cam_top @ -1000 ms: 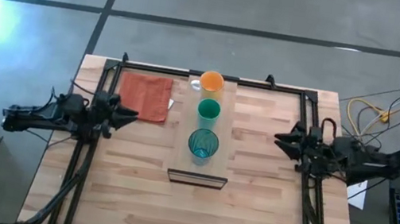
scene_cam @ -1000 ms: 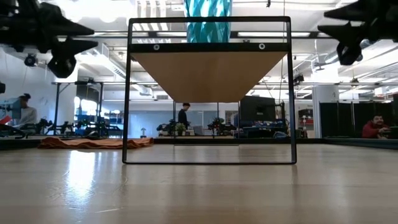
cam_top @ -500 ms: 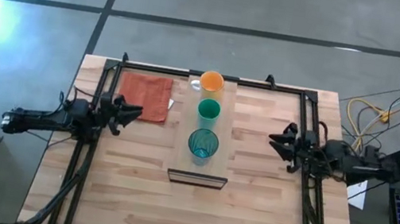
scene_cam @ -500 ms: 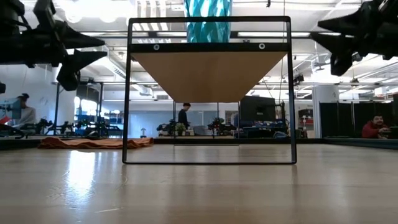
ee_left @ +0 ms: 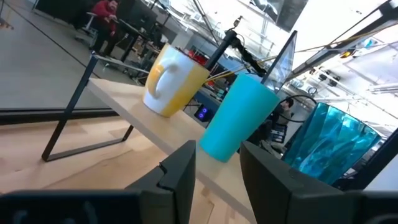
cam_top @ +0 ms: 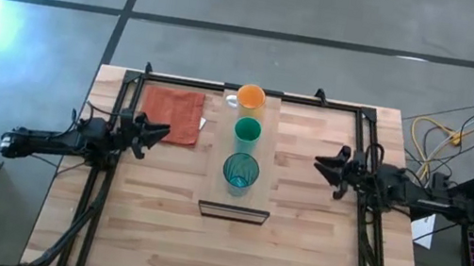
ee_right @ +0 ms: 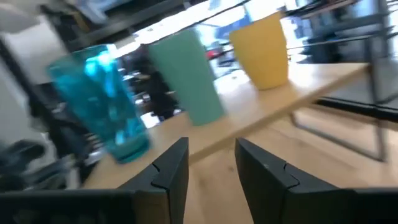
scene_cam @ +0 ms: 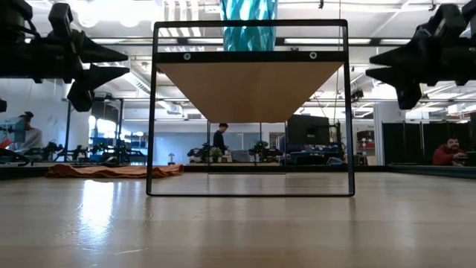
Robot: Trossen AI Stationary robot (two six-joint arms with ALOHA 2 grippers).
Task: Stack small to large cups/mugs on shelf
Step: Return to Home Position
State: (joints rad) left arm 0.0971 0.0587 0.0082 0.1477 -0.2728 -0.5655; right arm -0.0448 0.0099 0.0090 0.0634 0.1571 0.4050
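Three cups stand upright in a row along the light-wood shelf (cam_top: pixel 265 147). The orange mug (cam_top: pixel 251 97) is at the far end, the green cup (cam_top: pixel 248 132) in the middle, and the teal tumbler (cam_top: pixel 240 172) at the near end. My left gripper (cam_top: pixel 159 130) is open and empty, left of the shelf and level with the green cup. My right gripper (cam_top: pixel 322 165) is open and empty on the shelf's right. Both hover at about shelf height in the low view, the left gripper (scene_cam: pixel 111 63) and the right gripper (scene_cam: pixel 381 65). The cups also show in the left wrist view (ee_left: pixel 236 118) and the right wrist view (ee_right: pixel 189 78).
An orange-red cloth (cam_top: pixel 173 113) lies flat on the table at the far left, just beyond my left gripper. The shelf stands on a thin dark frame (scene_cam: pixel 153 112) with open space beneath. Bare wood table (cam_top: pixel 227 256) stretches near the front edge. People show in the room behind.
My right gripper has moved toward the table's left, closer to the shelf, and come a little lower. My left gripper has shifted slightly toward the shelf and a little lower. The cups have stayed in place.
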